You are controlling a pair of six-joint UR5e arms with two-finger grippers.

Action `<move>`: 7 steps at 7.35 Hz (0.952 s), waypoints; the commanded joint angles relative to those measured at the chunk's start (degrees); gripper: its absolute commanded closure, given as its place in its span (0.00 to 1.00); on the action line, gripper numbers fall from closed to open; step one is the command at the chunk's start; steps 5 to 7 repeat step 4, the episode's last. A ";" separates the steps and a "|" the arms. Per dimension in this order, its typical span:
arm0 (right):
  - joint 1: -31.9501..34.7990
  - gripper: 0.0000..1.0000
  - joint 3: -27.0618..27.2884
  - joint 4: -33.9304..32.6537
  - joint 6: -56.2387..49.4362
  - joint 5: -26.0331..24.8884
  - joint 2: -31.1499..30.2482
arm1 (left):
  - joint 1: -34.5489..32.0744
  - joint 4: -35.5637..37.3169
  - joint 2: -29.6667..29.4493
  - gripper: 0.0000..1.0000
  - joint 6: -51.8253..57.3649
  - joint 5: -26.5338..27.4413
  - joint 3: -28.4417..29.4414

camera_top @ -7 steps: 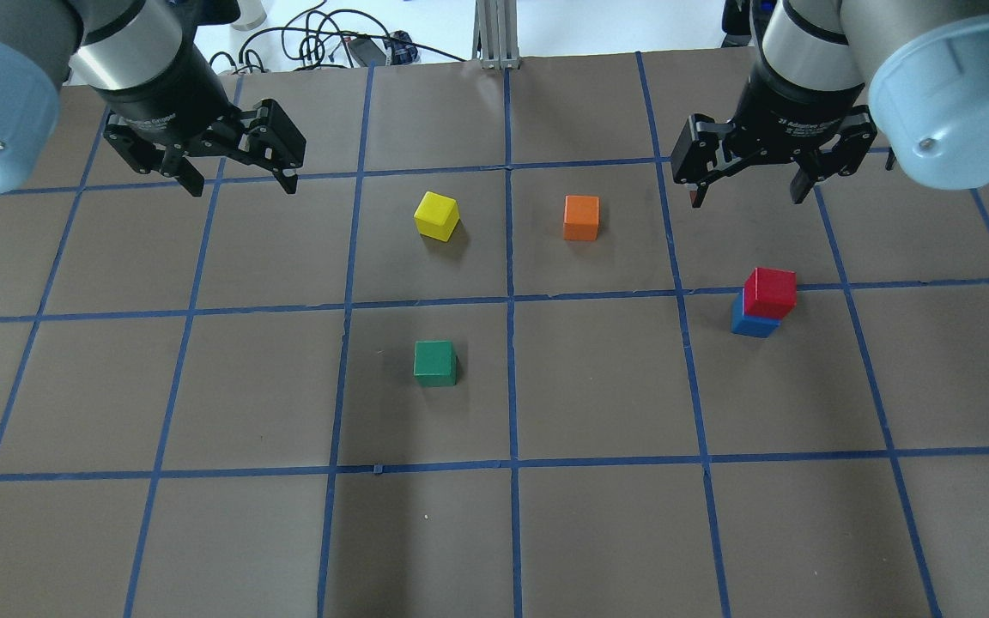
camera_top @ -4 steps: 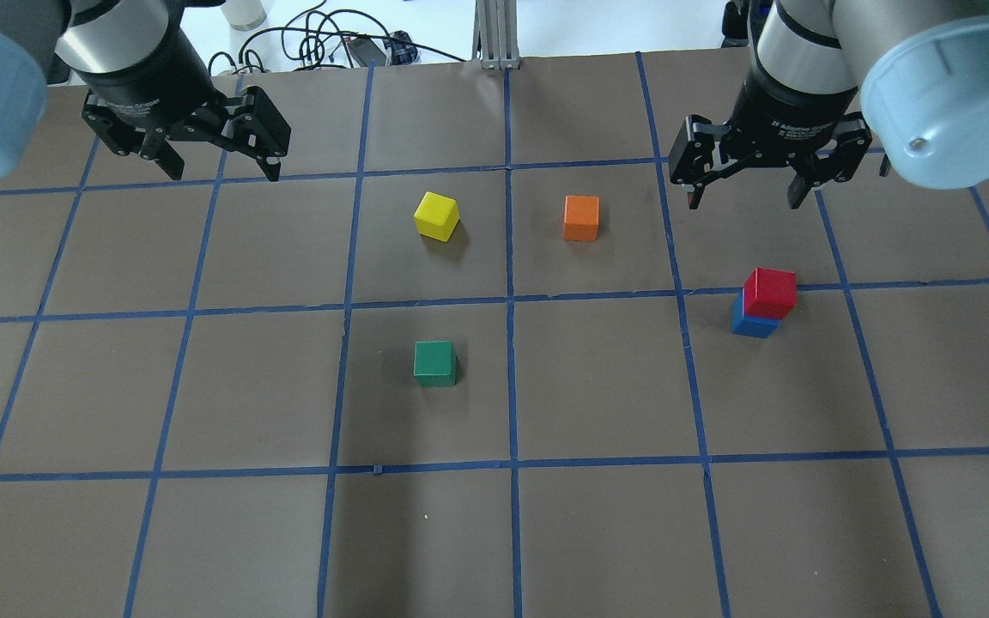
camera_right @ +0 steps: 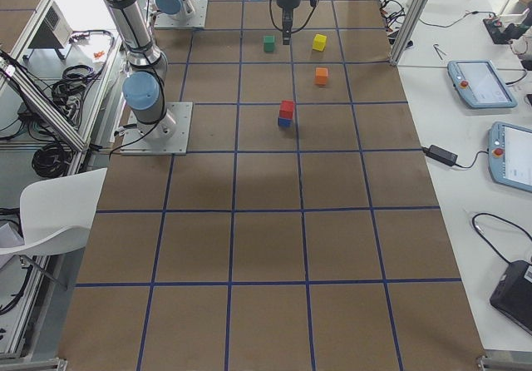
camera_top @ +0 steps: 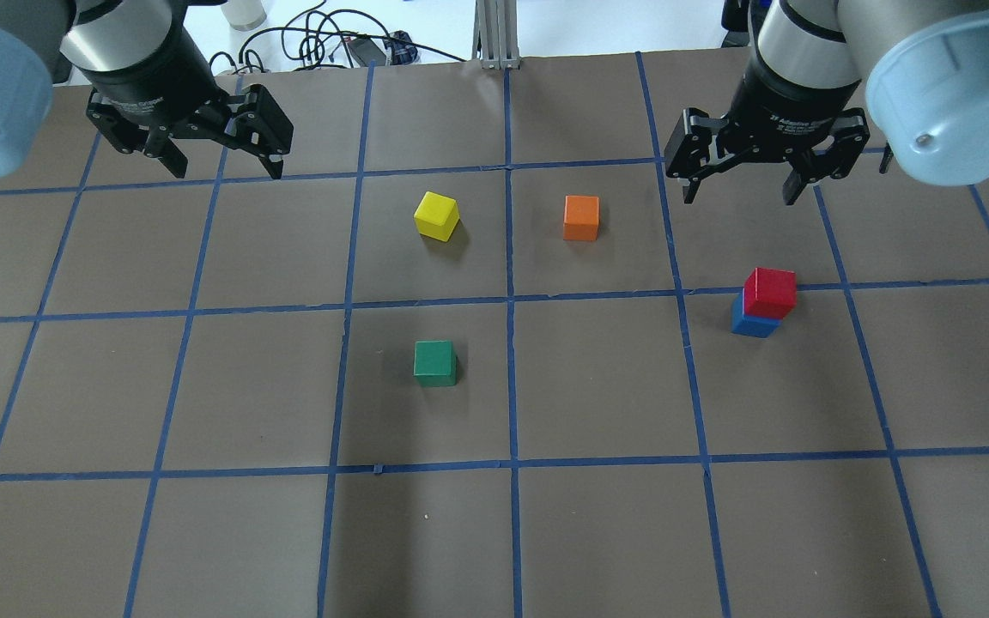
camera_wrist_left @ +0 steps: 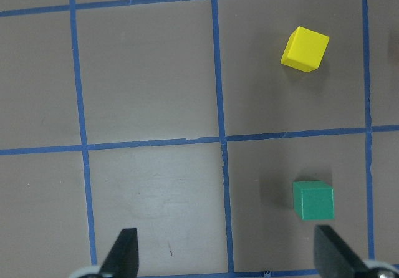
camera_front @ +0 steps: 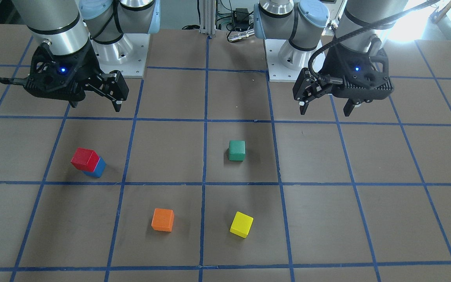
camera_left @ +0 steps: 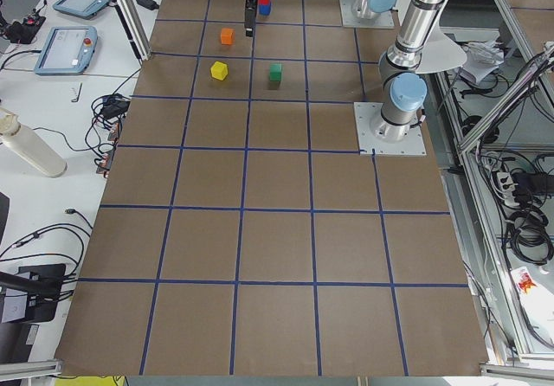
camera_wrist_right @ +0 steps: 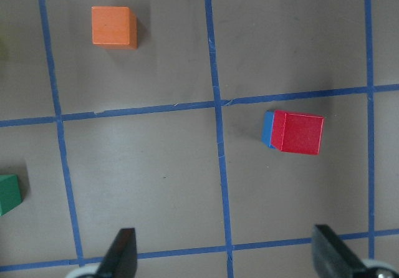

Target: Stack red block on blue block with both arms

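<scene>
The red block sits on top of the blue block on the table's right side, slightly offset and turned. The stack also shows in the front-facing view, red block over blue block, and in the right wrist view, red block over blue block. My right gripper is open and empty, raised above the table behind the stack and apart from it. My left gripper is open and empty at the far left, well away from the stack.
A yellow cube and an orange cube lie in the far middle squares. A green cube lies near the centre. The brown table has blue tape grid lines. Cables lie beyond the far edge.
The left gripper has barely moved. The right gripper has barely moved. The blocks have not moved.
</scene>
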 commanded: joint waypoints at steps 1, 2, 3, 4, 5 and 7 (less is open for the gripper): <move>0.01 0.00 -0.47 0.09 0.05 1.75 -0.34 | 0.00 0.01 -0.13 0.00 -0.04 -0.11 -0.08; 0.01 0.00 -0.74 0.26 0.05 1.31 -0.69 | 0.00 0.01 -0.13 0.00 0.05 -0.11 -0.08; 0.01 0.00 -0.74 0.09 0.05 1.05 -0.78 | 0.00 0.01 -0.13 0.00 0.05 -0.02 -0.25; 0.01 0.00 -0.74 0.09 0.05 1.48 -0.78 | 0.00 0.01 -0.13 0.00 0.05 0.06 -0.16; 0.01 0.00 -0.74 0.09 0.05 1.48 -0.78 | 0.00 0.01 -0.13 0.00 0.05 0.06 -0.16; 0.01 0.00 -0.74 0.09 0.05 1.48 -0.78 | 0.00 0.01 -0.13 0.00 0.05 0.06 -0.16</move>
